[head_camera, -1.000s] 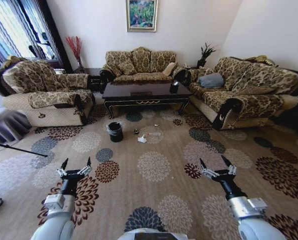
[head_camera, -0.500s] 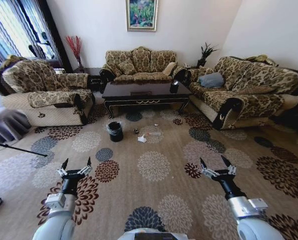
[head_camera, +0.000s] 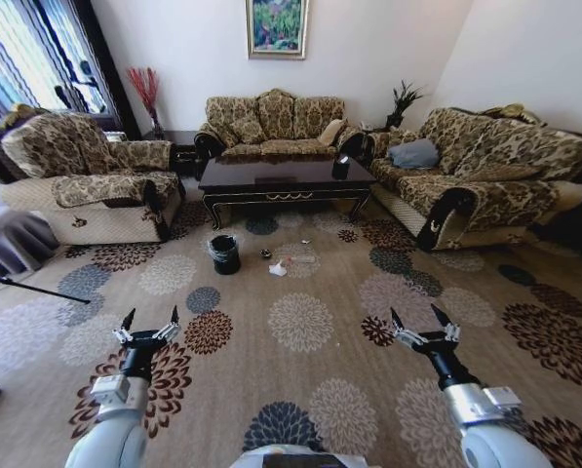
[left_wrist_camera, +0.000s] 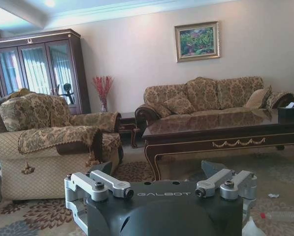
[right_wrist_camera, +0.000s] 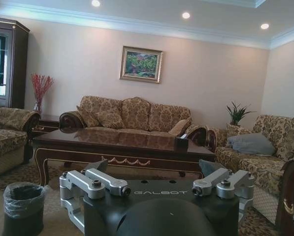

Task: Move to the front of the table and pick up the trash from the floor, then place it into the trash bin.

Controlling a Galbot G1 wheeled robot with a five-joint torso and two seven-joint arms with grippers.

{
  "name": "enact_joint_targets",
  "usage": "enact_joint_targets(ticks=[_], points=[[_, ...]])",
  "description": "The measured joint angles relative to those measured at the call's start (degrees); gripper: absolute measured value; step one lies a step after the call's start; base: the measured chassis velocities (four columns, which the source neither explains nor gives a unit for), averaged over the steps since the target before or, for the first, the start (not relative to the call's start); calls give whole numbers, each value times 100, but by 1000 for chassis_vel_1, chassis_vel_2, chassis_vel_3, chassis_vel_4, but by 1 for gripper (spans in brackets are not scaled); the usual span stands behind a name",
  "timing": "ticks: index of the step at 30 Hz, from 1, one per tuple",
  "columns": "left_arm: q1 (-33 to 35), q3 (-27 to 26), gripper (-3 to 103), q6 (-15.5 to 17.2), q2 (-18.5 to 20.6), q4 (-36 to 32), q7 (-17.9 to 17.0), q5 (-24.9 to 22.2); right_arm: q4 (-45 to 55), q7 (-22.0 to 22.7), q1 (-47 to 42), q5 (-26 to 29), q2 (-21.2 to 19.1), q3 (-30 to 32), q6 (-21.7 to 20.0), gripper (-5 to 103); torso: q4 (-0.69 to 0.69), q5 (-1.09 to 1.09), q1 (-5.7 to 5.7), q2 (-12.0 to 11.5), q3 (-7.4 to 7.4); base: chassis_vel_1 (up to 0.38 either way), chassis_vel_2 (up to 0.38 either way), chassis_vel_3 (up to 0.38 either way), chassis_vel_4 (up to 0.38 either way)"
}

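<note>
The dark glossy table (head_camera: 271,176) stands far ahead between the sofas, also seen as the table (left_wrist_camera: 225,129) and the table (right_wrist_camera: 112,141). On the carpet before it sits the black bag-lined trash bin (head_camera: 224,255), shown closer as the trash bin (right_wrist_camera: 22,206). To its right lies the trash: crumpled white paper (head_camera: 277,270), a clear bottle (head_camera: 303,259) and a small dark lump (head_camera: 265,254). The bottle (left_wrist_camera: 284,216) and a white scrap (left_wrist_camera: 273,195) also appear. My left gripper (head_camera: 149,323) and right gripper (head_camera: 415,320) hover open and empty over the near carpet.
An armchair (head_camera: 86,180) stands on the left, one sofa (head_camera: 271,125) behind the table and another sofa (head_camera: 476,171) on the right. A black tissue box (head_camera: 340,169) rests on the table. A thin dark rod (head_camera: 32,290) lies at the left. Flowered carpet stretches between me and the trash.
The whole head view has shifted slightly, so the camera has moved. Both grippers keep the same open pose, and the trash and bin lie where they were.
</note>
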Motion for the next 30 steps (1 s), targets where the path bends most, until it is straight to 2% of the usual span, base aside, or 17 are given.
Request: enact_joint_targets(ticks=[19, 26, 30], points=[[-80, 21, 100, -28, -20, 122, 19, 15, -104, 7, 76, 29, 20, -27, 37, 100, 0, 0, -237, -550, -315, 0, 0, 0, 0], [-60, 29, 100, -32, -8, 125, 27, 13, -6, 82, 29, 284, 28, -86, 9, 100, 0, 0, -315, -728, -415, 0, 0, 0, 0], [-45, 16, 100, -52, 11, 120, 27, 12, -10, 83, 18, 233, 25, -74, 23, 100, 0, 0, -363, -839, -477, 0, 0, 0, 0]])
